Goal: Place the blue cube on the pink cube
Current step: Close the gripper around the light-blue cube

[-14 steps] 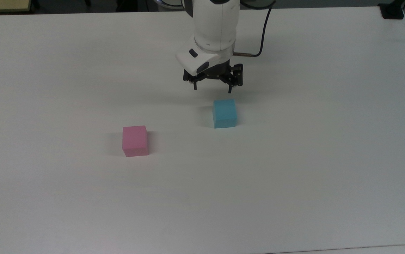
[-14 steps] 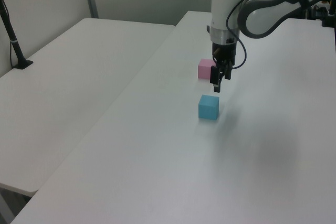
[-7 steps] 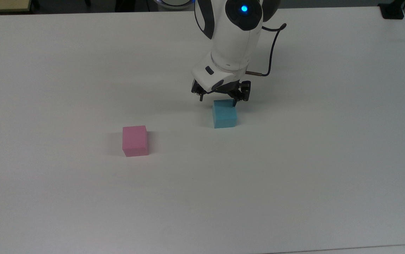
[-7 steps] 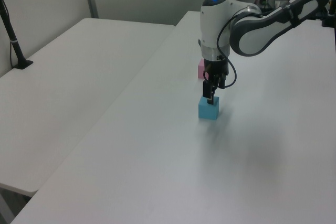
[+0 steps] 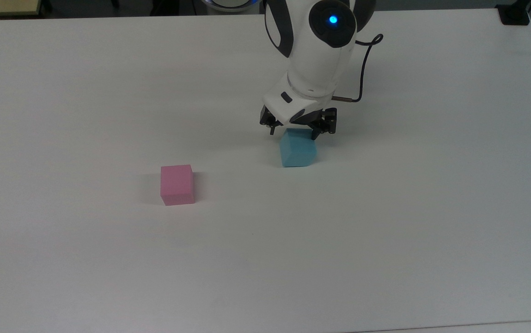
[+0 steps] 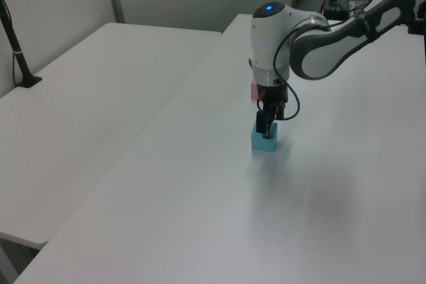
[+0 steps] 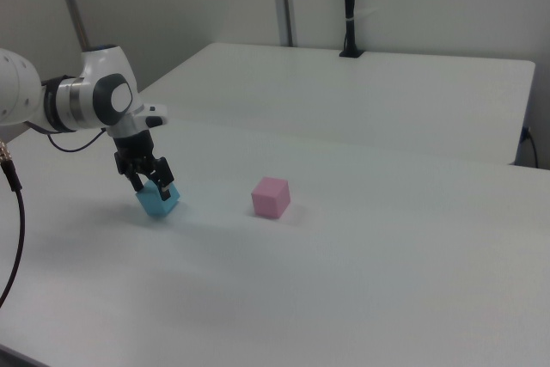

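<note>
The jaws (image 5: 298, 131) (image 6: 265, 129) (image 7: 148, 180) stand open, one finger on each side of the blue cube's (image 5: 297, 149) (image 6: 264, 141) (image 7: 158, 200) upper part, so the cube sits between and just below them on the white desk (image 5: 385, 222) (image 6: 200, 184) (image 7: 361, 281). In the top view the two dark fingertips (image 5: 315, 134) flank the cube's far top edge, one toward the top view's left and one toward the top view's right; whether they touch its sides cannot be told. In the right view the fingers (image 7: 163, 177) straddle the cube's top and the cube rests on the desk. In the left view the jaws reach down over the cube's top face, with the arm's white wrist (image 6: 269, 51) directly above them. The pink cube (image 5: 177, 184) (image 7: 271, 197) lies well apart from the jaws: toward the top view's left and nearer the camera in the top view, and toward the right view's right in the right view. In the left view a sliver of the pink cube (image 6: 253, 91) shows behind the jaws, mostly hidden by the wrist. It sits flat on the desk, touching nothing. A blue light (image 5: 333, 19) (image 6: 269, 9) glows on the arm above the jaws, and a dark cable (image 5: 362, 69) loops beside the wrist.
</note>
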{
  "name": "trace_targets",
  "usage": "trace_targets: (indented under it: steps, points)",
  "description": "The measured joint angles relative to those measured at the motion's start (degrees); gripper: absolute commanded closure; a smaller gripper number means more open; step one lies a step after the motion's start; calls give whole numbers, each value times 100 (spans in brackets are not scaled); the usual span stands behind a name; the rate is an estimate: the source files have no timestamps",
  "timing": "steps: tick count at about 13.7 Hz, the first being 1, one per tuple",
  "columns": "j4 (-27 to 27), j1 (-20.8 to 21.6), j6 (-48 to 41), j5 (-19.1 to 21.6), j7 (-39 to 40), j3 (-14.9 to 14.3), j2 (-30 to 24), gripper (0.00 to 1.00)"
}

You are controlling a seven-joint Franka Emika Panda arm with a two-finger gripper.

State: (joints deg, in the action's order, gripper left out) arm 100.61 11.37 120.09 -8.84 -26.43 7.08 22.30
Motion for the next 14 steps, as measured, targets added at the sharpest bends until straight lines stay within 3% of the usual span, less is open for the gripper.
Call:
trace_targets:
  steps: [6, 14]
  points:
    - [-410, 2, -25, -32, -5, -21, 5, 0]
    - [-431, 25, -26, -93, -5, -20, 229, 0]
